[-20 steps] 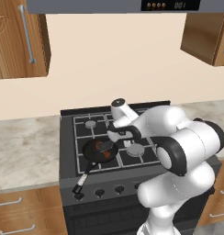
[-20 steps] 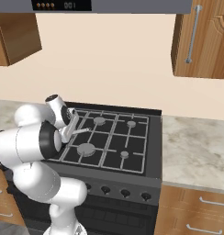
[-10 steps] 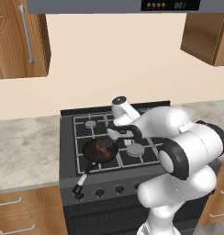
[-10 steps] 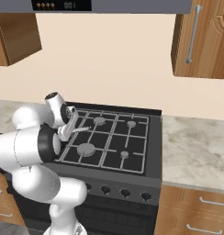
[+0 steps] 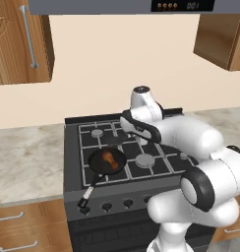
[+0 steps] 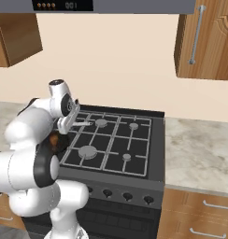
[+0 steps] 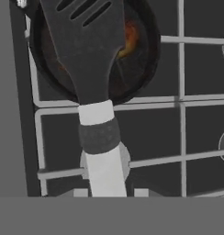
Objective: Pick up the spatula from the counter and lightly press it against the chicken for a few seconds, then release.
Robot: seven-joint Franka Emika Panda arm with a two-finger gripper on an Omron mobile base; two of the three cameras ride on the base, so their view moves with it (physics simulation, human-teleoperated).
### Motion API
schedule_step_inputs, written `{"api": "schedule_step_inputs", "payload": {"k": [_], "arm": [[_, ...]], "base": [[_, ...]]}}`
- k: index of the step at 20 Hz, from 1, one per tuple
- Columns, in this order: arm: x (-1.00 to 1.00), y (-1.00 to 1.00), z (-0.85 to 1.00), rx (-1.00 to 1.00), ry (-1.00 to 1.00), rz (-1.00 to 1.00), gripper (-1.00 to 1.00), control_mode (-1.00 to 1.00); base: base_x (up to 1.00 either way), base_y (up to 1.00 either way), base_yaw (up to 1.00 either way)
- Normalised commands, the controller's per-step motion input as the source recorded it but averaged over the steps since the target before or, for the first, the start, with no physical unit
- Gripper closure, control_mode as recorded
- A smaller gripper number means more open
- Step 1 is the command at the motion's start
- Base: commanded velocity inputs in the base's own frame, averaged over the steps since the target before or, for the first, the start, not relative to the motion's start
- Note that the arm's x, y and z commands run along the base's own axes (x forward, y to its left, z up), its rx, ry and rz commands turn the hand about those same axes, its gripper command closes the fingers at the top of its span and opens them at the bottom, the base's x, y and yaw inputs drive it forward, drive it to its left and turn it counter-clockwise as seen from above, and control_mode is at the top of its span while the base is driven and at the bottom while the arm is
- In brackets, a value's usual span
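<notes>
My gripper (image 7: 109, 193) is shut on the white handle of the spatula (image 7: 102, 156). The spatula's dark slotted blade reaches out over the black frying pan (image 7: 146, 59). An orange-brown piece of chicken (image 7: 130, 36) lies in the pan, and the blade hides most of it. Whether the blade touches the meat I cannot tell. In the left base view the pan (image 5: 107, 161) with the chicken (image 5: 109, 157) sits on the front left burner, and the gripper (image 5: 128, 129) hangs just behind and to the right of it. In the right base view the spatula handle (image 6: 82, 123) sticks out of the gripper (image 6: 68, 122).
The pan's long handle (image 5: 88, 192) points over the stove's front edge. The other burners (image 5: 144, 160) stand bare under the grey grate (image 6: 111, 140). Marble counters flank the stove, one on the left (image 5: 23, 157) and one on the right (image 6: 200, 149). Wooden cabinets and a hood hang above.
The hand has lifted up and back, away from the pan, with the spatula still in its grip. The pan and the chicken have not moved.
</notes>
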Motion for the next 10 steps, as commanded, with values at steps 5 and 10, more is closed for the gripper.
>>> {"api": "schedule_step_inputs", "payload": {"k": [5,10], "arm": [[-0.48,-0.09,0.00,0.20,-0.01,-0.22,1.00,-1.00],[-0.50,-0.17,0.00,0.24,-0.01,-0.40,1.00,-1.00]], "base": [[0.00,0.00,0.00],[0.00,0.00,0.00]]}}
